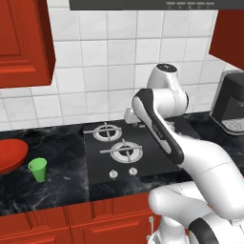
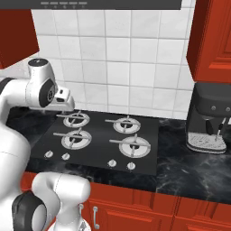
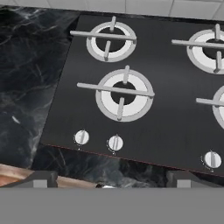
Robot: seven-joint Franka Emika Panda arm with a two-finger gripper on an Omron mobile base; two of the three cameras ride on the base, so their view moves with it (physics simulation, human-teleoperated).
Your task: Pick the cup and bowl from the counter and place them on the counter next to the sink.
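End effector (image 3: 109,177) open, empty, raised

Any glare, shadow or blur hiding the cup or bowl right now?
Left base view: even light, sharp; green cup clear on the black counter, red bowl cut by the frame edge. Hand view: soft sheen on the stovetop, no blur.

One green cup (image 1: 37,169) and one red bowl (image 1: 10,155) stand on the counter (image 1: 57,188). One black stovetop (image 2: 97,142) carries four burners and four control knobs. One dark coffee machine (image 2: 210,118) is present. Two red wall cabinets (image 2: 210,40) flank the range hood (image 2: 106,4), one each side.
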